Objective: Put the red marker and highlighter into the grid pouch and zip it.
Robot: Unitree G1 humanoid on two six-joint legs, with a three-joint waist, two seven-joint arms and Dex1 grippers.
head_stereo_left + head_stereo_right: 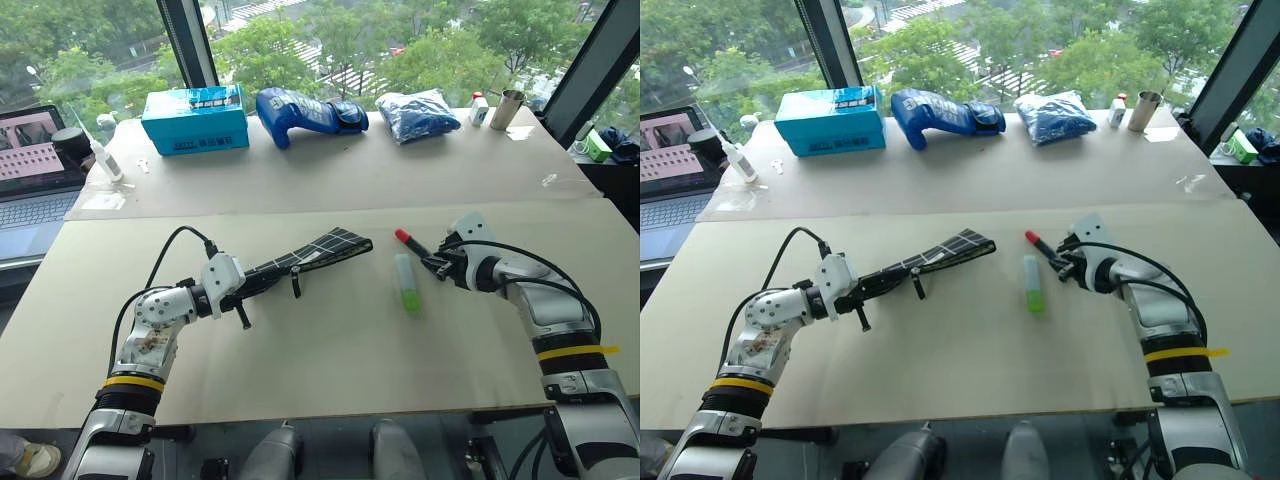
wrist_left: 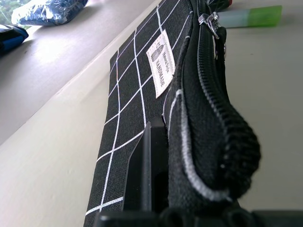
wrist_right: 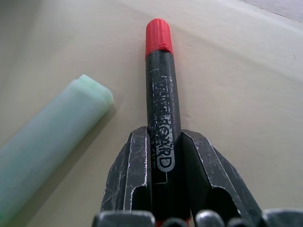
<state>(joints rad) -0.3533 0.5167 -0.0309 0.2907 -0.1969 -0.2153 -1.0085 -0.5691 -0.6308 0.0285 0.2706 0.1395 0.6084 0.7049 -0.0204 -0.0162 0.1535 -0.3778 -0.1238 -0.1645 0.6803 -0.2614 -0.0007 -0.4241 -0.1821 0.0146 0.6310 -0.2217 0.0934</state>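
Note:
The grid pouch [image 1: 318, 251], black with white lines and a white label [image 2: 161, 63], hangs tilted above the table, and my left gripper [image 1: 243, 285] is shut on its near end. Its zipper edge [image 2: 207, 71] faces me. The red marker [image 3: 160, 90] lies on the table pointing away with its red cap [image 1: 402, 236] far. My right gripper [image 3: 163, 137] is shut on its black barrel, one finger on each side. Just left of the marker lies the green highlighter [image 1: 407, 284], flat on the table and untouched.
Along the table's far edge stand a teal box [image 1: 195, 118], a blue boxing glove, a blue wrapped bundle [image 1: 418, 112], a small bottle [image 1: 480, 108] and a metal cup [image 1: 507, 108]. A laptop [image 1: 35, 165] and a white bottle [image 1: 105, 160] sit far left.

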